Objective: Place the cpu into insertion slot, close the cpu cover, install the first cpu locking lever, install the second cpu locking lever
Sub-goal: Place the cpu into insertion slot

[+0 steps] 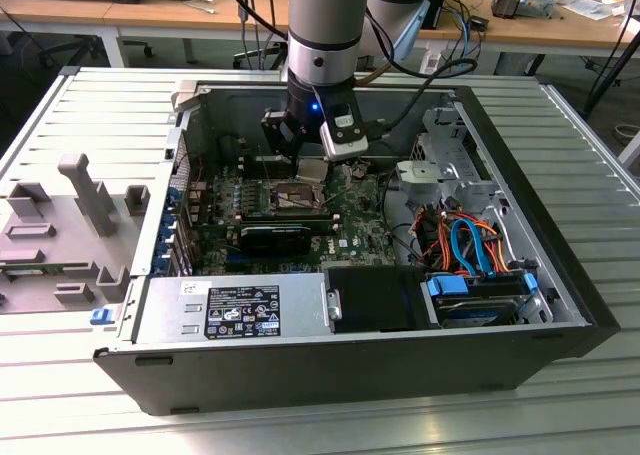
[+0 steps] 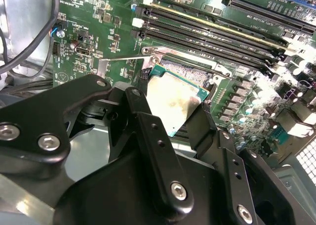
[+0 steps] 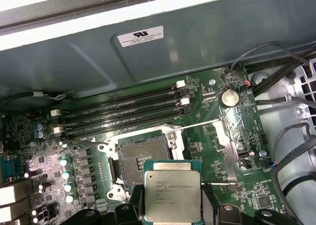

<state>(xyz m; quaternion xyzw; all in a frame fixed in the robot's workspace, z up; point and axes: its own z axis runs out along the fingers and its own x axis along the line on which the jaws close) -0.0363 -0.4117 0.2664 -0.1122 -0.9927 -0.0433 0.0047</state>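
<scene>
My gripper point(image 3: 172, 207) is shut on the cpu point(image 3: 172, 191), a flat square chip with a dull silver top. Black fingers point(image 2: 140, 113) press on two opposite edges of the cpu point(image 2: 170, 104). The chip hangs just above the green motherboard, beside and partly over the insertion slot point(image 3: 143, 153). The slot's dark centre lies uncovered inside its silvery frame point(image 3: 173, 136). In the exterior view the gripper point(image 1: 310, 163) hovers over the insertion slot point(image 1: 298, 197) inside the computer case. I cannot tell the cpu cover apart from the frame. A thin locking lever point(image 2: 123, 58) stands free beside the slot.
Long black memory slots point(image 3: 123, 111) run along one side of the socket. Cables and a drive cage point(image 1: 460, 165) fill the case at the exterior view's right. A power supply box point(image 1: 235, 310) sits at the near wall, and the case's metal wall point(image 3: 148, 57) rises behind the board.
</scene>
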